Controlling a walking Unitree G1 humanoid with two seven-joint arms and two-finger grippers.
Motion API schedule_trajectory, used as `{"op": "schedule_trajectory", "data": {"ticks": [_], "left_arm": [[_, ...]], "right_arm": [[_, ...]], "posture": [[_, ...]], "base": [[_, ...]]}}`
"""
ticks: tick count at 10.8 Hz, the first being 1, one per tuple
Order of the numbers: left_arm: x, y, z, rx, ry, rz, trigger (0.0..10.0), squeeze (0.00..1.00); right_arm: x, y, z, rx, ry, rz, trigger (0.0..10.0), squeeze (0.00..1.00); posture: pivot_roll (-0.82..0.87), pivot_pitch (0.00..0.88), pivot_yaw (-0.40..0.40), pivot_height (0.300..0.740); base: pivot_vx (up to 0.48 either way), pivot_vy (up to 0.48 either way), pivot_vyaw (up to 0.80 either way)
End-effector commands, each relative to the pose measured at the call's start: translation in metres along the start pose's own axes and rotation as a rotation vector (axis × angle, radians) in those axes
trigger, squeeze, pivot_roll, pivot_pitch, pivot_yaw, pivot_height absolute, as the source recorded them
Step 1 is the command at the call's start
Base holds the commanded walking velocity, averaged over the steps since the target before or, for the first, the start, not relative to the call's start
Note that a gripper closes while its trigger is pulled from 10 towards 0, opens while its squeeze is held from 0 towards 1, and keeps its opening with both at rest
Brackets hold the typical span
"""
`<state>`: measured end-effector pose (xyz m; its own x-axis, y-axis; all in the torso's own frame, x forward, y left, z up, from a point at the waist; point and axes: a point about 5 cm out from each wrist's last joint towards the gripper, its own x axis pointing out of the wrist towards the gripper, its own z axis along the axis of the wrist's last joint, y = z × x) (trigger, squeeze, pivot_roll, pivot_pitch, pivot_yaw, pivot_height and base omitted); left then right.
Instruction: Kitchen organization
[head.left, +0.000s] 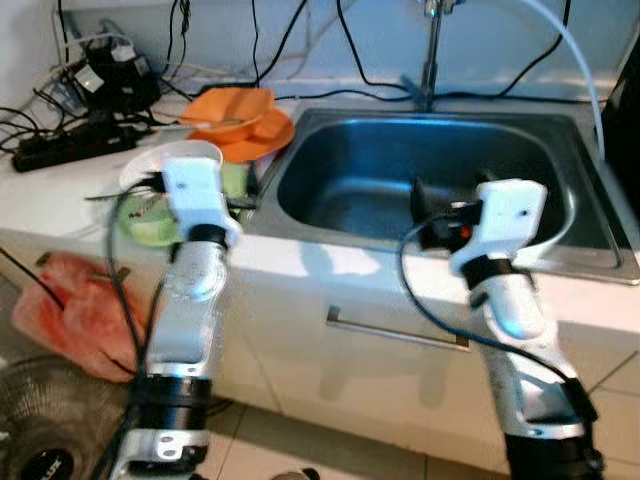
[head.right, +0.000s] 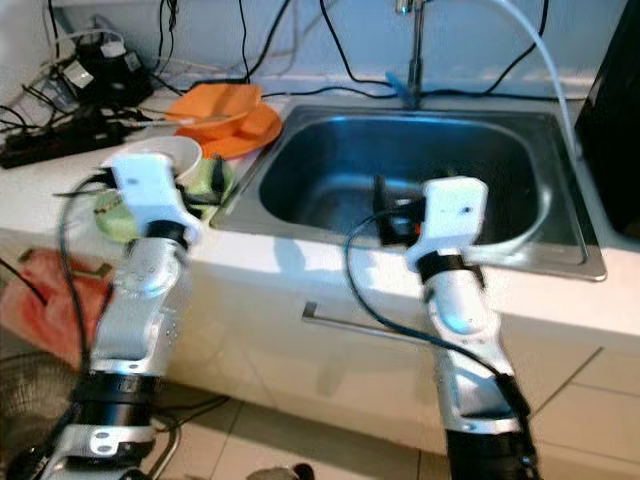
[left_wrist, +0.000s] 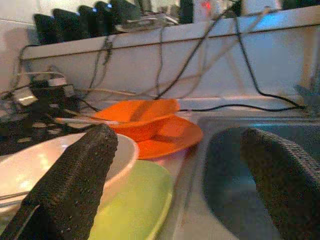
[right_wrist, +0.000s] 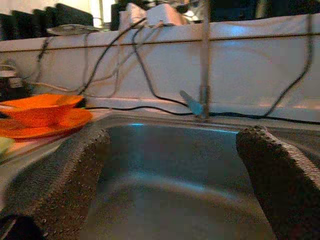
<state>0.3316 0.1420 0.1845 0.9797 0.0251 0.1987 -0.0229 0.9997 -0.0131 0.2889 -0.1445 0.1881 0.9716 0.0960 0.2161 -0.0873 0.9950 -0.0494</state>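
Note:
Dishes crowd the counter left of the steel sink: a white bowl resting on a lime-green plate, and behind them an orange bowl on an orange plate. My left gripper is open, low over the counter, with one finger beside the white bowl and the green plate. It holds nothing. My right gripper is open and empty above the sink's front rim, facing the basin and the faucet.
A power strip and tangled cables lie at the back left of the counter. A white hose arcs over the sink, and a dark appliance stands at the right edge. Below are a drawer handle, a pink cloth and a fan.

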Motion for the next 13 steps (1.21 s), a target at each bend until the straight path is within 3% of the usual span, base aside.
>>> {"op": "schedule_trajectory", "data": {"ticks": [1, 5, 11, 13], "left_arm": [[0.0014, 0.0037, 0.0008, -0.007, 0.013, -0.003, 10.0, 0.00], [0.0054, 0.0068, 0.0092, -0.001, 0.009, 0.025, 10.0, 0.00], [0.0053, 0.0053, 0.0029, -0.015, 0.037, 0.014, 10.0, 0.00], [0.0053, 0.0048, 0.0028, -0.015, 0.038, 0.011, 10.0, 0.00]], "right_arm": [[0.0001, 0.0027, 0.0018, 0.011, -0.009, 0.002, 10.0, 0.00], [0.0030, -0.0003, 0.0069, 0.011, -0.029, -0.014, 10.0, 0.00], [0.0019, 0.0010, 0.0055, 0.010, -0.025, -0.016, 10.0, 0.00], [0.0020, 0.0005, 0.0055, 0.006, -0.024, -0.018, 10.0, 0.00]], "posture": [[0.00, 0.010, 0.106, 0.740], [0.01, 0.009, 0.102, 0.740], [0.01, 0.010, 0.103, 0.740], [0.00, 0.010, 0.101, 0.740]], "base": [[0.000, 0.000, 0.00], [0.000, 0.000, 0.00], [0.000, 0.000, 0.00], [0.000, 0.345, 0.00]]}}
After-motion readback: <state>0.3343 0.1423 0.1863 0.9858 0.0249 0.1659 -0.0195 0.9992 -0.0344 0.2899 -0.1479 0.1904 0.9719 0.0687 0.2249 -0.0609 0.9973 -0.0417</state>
